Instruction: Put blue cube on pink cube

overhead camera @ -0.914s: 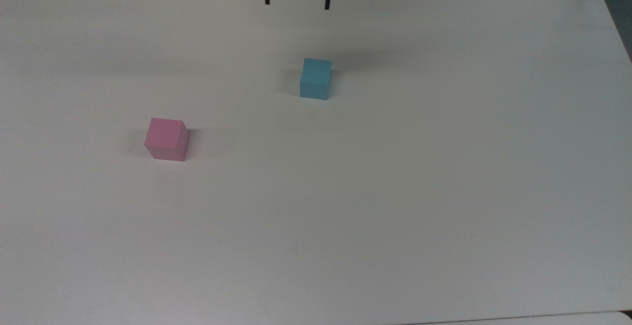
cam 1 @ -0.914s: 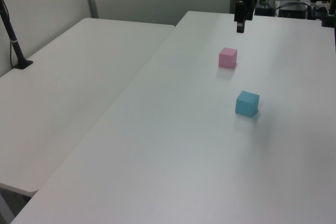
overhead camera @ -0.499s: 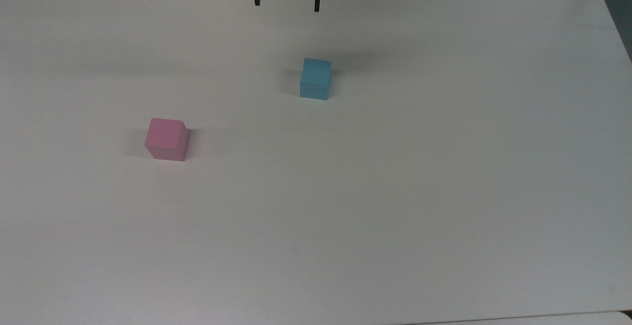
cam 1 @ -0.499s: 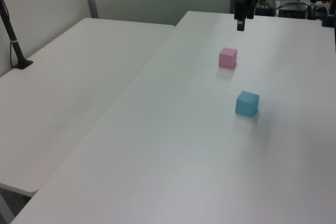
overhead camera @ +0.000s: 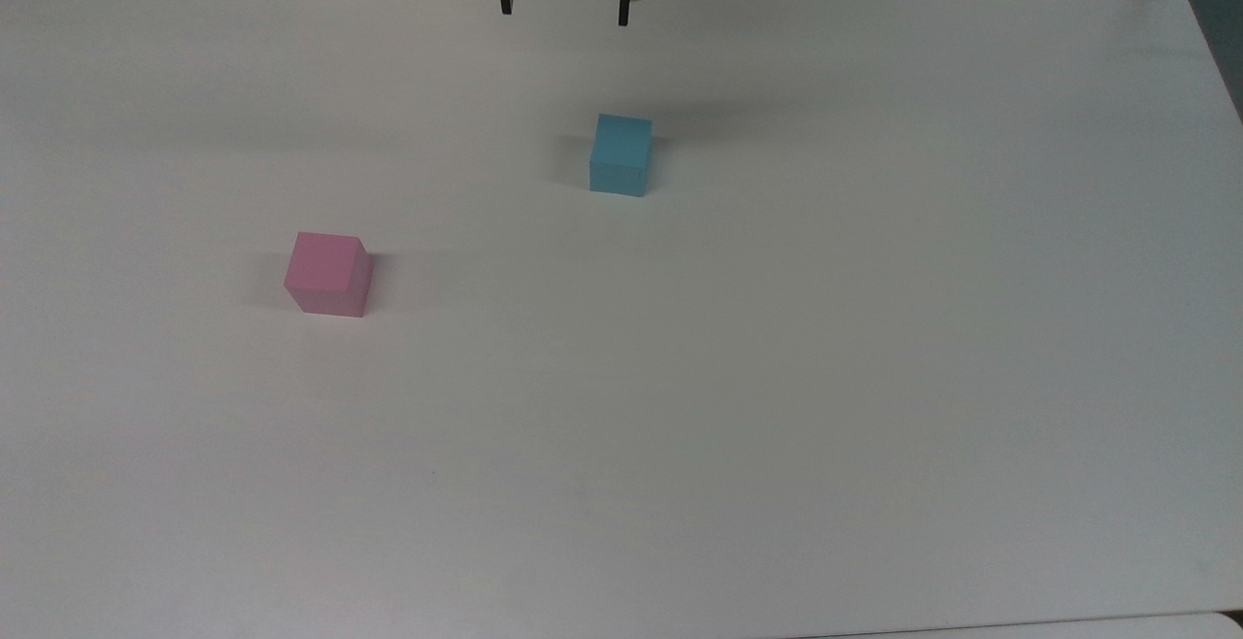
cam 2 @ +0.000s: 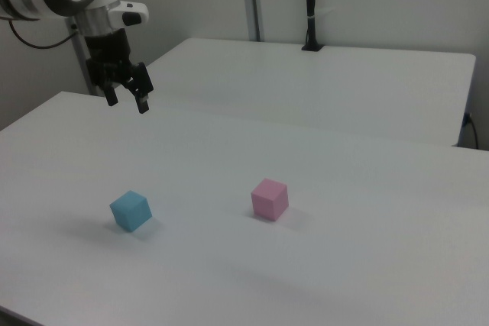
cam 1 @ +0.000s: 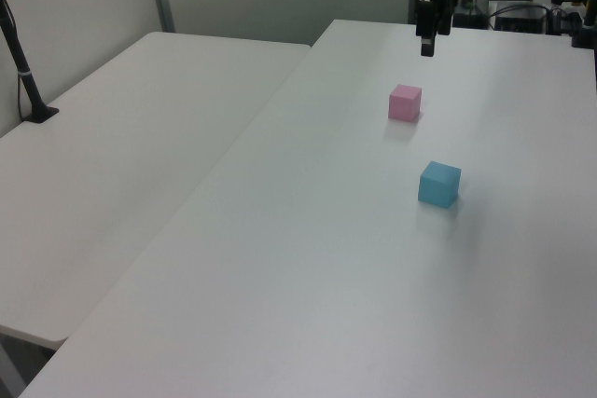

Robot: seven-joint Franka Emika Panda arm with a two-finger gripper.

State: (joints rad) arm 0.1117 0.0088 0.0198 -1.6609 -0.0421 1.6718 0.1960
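In the top view the end effector (overhead camera: 563, 16) hangs at the far edge of the white desk (overhead camera: 777, 377), fingers spread wide with nothing between them, and the blue cube (overhead camera: 620, 155) sits on the desk at about five o'clock from it, some way off. The pink cube (overhead camera: 328, 274) lies well apart from the blue one, at about eight o'clock. From the left view the end effector (cam 1: 426, 44) is up near the desk's far end with the pink cube (cam 1: 405, 102) below it in the picture and the blue cube (cam 1: 439, 184) nearer the camera, at about five o'clock from the pink. The right view shows the empty, wide-open end effector (cam 2: 127, 101) high above the desk, the blue cube (cam 2: 131, 211) at six o'clock beneath it and the pink cube (cam 2: 270, 198) off at three o'clock from the blue. Both cubes look small, stiff and light — matte faces, likely not slippery — so I'd take the blue one across two opposite side faces, about mid-height.
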